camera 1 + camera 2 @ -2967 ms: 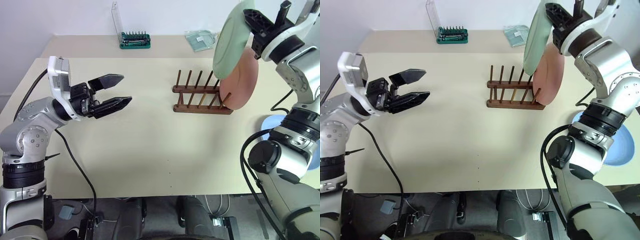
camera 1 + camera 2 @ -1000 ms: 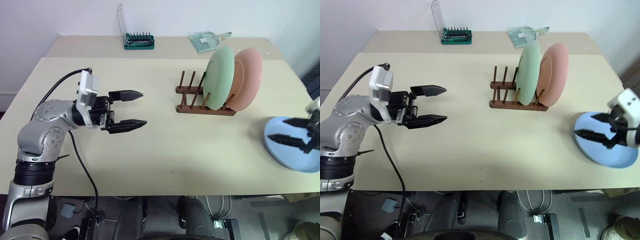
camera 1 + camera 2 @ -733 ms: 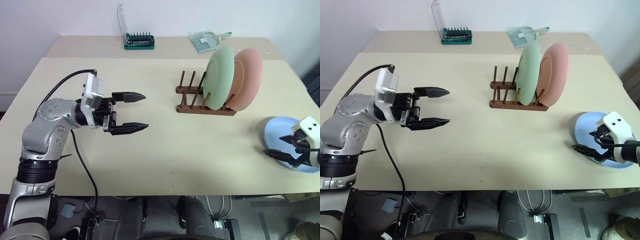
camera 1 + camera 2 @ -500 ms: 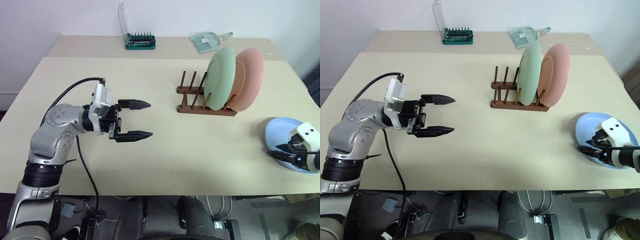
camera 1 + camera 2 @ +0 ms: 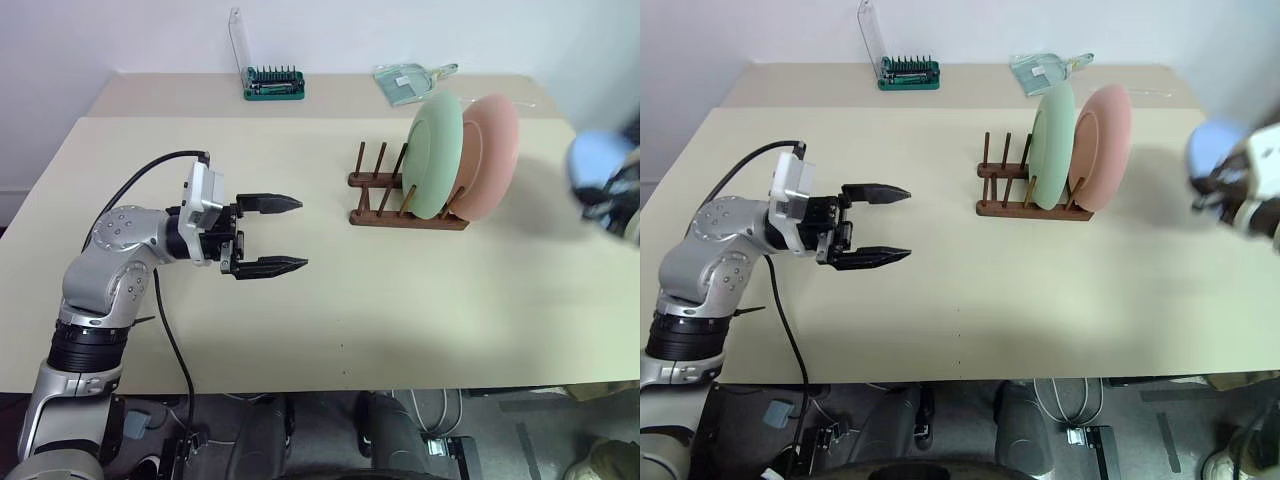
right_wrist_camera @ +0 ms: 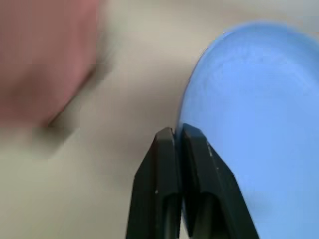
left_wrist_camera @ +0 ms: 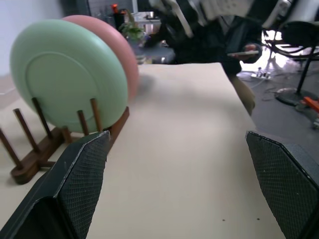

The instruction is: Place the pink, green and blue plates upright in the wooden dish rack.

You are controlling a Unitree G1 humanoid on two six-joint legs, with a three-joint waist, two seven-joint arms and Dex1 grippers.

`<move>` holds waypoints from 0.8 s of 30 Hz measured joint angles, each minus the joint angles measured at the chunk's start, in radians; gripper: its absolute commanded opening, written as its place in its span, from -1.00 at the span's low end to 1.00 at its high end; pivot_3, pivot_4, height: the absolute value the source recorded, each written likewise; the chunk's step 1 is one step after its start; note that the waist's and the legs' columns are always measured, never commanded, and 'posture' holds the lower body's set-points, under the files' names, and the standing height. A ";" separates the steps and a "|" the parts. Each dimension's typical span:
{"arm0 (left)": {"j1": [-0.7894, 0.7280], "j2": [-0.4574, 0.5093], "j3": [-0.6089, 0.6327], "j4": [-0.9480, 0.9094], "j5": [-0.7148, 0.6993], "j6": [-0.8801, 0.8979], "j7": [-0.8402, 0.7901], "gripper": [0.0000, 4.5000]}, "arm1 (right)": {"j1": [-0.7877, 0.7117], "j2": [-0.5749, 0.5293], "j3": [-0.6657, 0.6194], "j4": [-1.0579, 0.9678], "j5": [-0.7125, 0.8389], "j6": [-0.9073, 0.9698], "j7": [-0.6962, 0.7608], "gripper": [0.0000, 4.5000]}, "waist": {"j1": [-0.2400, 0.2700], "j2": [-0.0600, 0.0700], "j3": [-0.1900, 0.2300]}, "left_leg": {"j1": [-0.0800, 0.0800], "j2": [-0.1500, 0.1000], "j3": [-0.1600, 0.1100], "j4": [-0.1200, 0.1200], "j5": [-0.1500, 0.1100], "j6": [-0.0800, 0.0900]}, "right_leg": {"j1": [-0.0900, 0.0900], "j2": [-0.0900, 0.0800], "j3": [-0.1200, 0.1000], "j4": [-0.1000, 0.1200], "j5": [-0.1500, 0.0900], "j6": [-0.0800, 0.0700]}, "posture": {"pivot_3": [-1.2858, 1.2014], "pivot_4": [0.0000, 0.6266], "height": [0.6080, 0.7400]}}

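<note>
The wooden dish rack (image 5: pixel 405 196) stands toward the right of the beige table (image 5: pixel 330 300), and two of the three plates are already upright in it: the green plate (image 5: pixel 437 155) and, just behind it on the right, the pink plate (image 5: pixel 493 150), both leaning slightly between the pegs. The blue plate (image 6: pixel 259 124) is off the table, held in the air to the right of the rack; the right gripper (image 6: pixel 178 137) is clenched on its rim, the two black fingers pinched together with the plate's edge between them. The left gripper (image 5: pixel 278 233) hangs above the table on the left, well apart from the rack, pointing toward it with its fingers spread wide and nothing between them. A green screwdriver-bit case (image 5: pixel 274 82) and a small teal dustpan lie at the far edge of the table.
</note>
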 measured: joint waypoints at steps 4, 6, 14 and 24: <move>-0.006 -0.018 0.006 0.007 -0.002 0.001 0.025 1.00 | -0.239 0.096 -0.084 0.098 0.043 -0.147 -0.110 -0.98 | -0.006 0.000 0.000 | 0.000 0.000 0.000 -0.001 0.001 -0.002 | 0.000 0.000 0.000 0.000 0.000 0.000 | 0.03 -0.52 0.76; -0.015 -0.030 0.009 0.008 -0.007 0.004 0.039 1.00 | -0.342 0.187 -0.163 0.070 0.198 -0.096 -0.108 -0.98 | -0.014 0.000 0.000 | 0.000 0.001 0.000 -0.001 0.001 -0.002 | 0.000 0.000 0.000 0.000 0.000 0.000 | 0.03 -0.52 0.76; -0.005 0.001 0.056 0.043 -0.004 -0.006 0.061 1.00 | -0.536 0.404 -0.272 -0.193 0.902 0.257 -0.148 -0.98 | -0.001 0.002 0.001 | -0.001 0.001 -0.001 -0.001 0.000 -0.001 | 0.000 0.000 -0.001 0.002 0.000 0.000 | 0.03 -0.52 0.76; 0.046 -0.003 0.075 0.021 0.000 -0.022 0.090 1.00 | -0.373 0.520 -0.183 -0.255 1.413 0.415 -0.302 -0.98 | 0.008 0.002 0.000 | 0.000 0.001 0.000 0.000 0.000 0.000 | 0.000 0.000 -0.001 0.004 0.000 0.000 | 0.03 -0.52 0.76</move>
